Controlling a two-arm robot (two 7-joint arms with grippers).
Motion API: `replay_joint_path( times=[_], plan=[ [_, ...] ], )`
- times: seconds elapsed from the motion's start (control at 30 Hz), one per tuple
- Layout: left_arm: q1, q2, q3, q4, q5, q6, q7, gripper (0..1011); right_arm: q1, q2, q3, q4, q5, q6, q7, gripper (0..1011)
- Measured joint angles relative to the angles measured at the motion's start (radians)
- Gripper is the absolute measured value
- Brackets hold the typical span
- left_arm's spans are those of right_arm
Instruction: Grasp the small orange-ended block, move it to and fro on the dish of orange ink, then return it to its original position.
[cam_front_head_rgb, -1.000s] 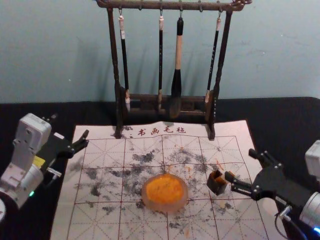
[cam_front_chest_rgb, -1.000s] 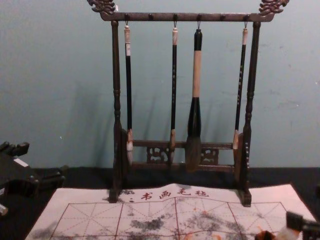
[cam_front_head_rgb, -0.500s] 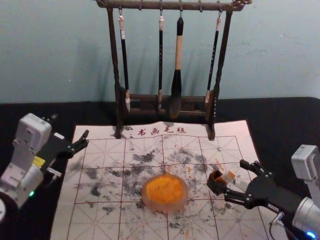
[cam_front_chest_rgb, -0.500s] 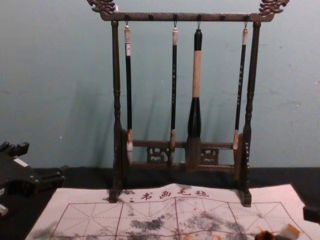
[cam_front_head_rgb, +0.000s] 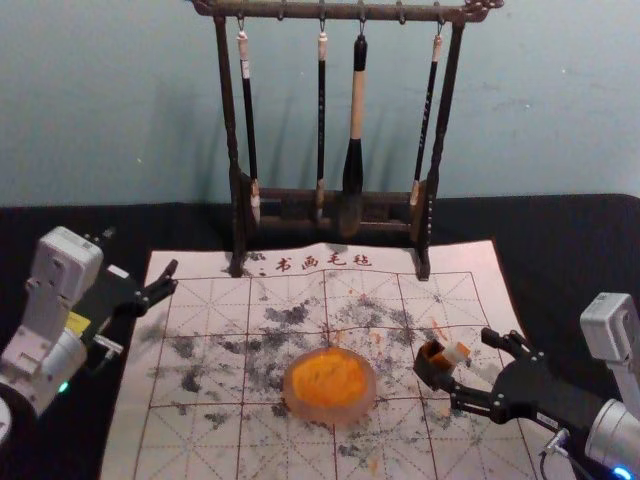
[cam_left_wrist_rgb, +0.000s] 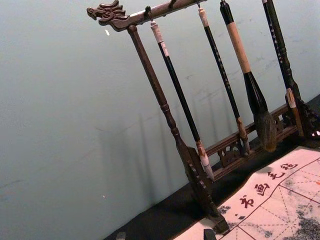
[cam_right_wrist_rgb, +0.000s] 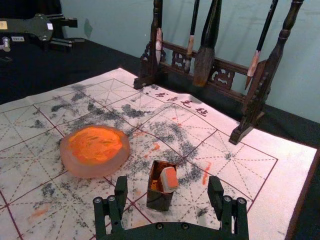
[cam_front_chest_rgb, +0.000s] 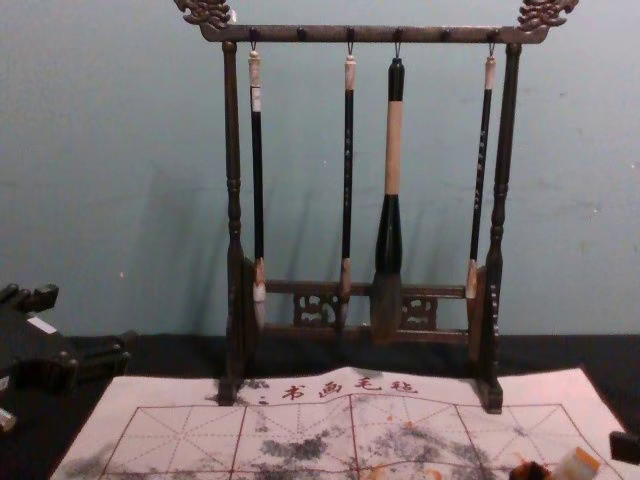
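The right hand (cam_front_head_rgb: 471, 365) is open near the little block (cam_front_head_rgb: 456, 353) — it leans in a dark box (cam_front_head_rgb: 429, 368). The left hand (cam_front_head_rgb: 140, 254) is open too — by the mat's (cam_front_head_rgb: 200, 445) left edge.

free gap between dish (cam_right_wrist_rgb: 80, 169) and box (cam_right_wrist_rgb: 159, 201)

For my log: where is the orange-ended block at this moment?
In the head view, the block leans in the dark holder, right of the ink dish, by the right gripper.

Four brushes (cam_front_head_rgb: 357, 100) hang from a dark rack (cam_front_head_rgb: 285, 10) — gridded mat (cam_front_head_rgb: 215, 445) on black cloth (cam_front_head_rgb: 565, 260).
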Motion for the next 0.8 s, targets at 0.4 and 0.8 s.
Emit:
replay_joint_path(
  times=[0.4,0.8],
  plan=[
    [0.0,0.0,0.0,0.0,0.0,0.0,0.0,1002,0.001,-0.025,0.021,0.013,-0.013,0.011,0.017,1003],
    [0.0,0.0,0.0,0.0,0.0,0.0,0.0,1001,0.001,-0.026,0.022,0.014,-0.014,0.012,0.018,1003]
  ],
)
